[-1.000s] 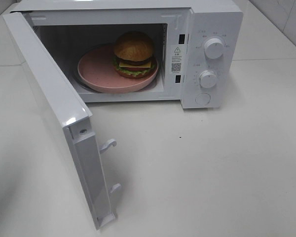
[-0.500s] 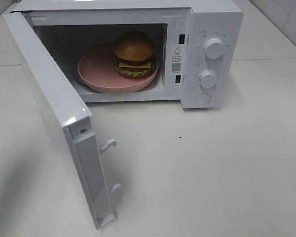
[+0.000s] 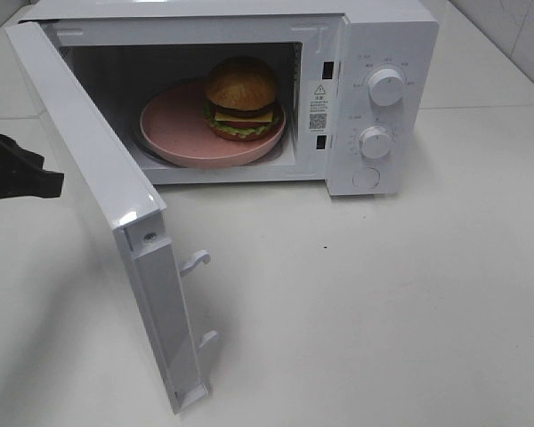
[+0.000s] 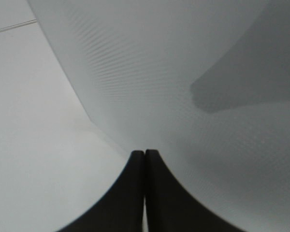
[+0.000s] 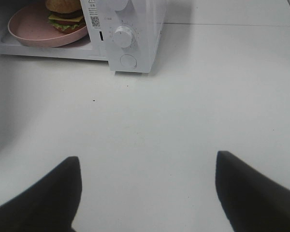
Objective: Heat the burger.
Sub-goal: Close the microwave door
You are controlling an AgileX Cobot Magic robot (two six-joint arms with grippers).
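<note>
one closed, empty left gripper

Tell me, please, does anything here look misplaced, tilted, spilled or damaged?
Nothing stands out. The burger sits upright, off-centre on the pink plate, inside the microwave. Nothing is spilled or visibly damaged. The door stands wide open.

Left gripper: jaws pressed flat together, nothing between them.
Left arm: a dark shape at the left edge of the high view, held low, its tip pointing right.
Right gripper: jaws spread wide, holding nothing, angled downward.
</note>
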